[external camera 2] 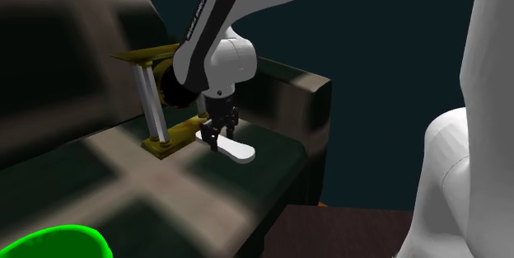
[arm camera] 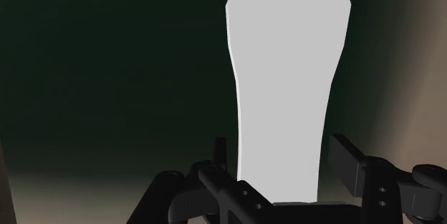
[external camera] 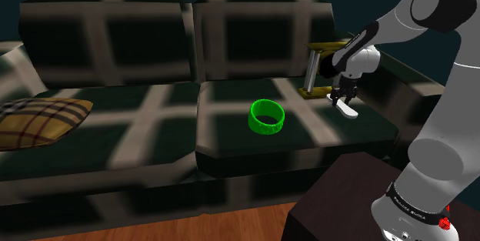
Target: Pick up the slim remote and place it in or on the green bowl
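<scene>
Gripper (arm camera: 281,152) is open, one finger at each side of the white slim remote (arm camera: 286,65), not clasping yet; remote lies flat on sofa seat (external camera: 369,128) w/ long axis crosswise to closing direction.

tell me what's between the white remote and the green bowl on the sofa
Nothing: in the shoulder view the sofa cushion between the remote and the green bowl is bare. The gold rack stands behind that stretch, not in it.
</scene>
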Tool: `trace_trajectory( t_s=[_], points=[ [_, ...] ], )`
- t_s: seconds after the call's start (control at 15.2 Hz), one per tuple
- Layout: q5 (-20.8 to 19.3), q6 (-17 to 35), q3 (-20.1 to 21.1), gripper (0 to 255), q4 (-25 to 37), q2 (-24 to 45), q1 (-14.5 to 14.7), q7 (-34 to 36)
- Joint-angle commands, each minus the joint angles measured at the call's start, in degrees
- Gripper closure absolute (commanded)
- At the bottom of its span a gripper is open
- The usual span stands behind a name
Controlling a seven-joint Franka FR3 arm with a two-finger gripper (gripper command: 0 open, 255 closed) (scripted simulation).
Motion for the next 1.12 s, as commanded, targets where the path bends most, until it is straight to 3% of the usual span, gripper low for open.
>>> trace_trajectory(
  t_s=[0.0, 1.06],
  points=[
    [-1.0, -1.3, -0.3, 255, 0.1, -1.3, 0.2, 0.7],
    [-6.9, -12.9, -1.2, 255, 4.2, -9.9, 1.0, 5.0]
  ],
)
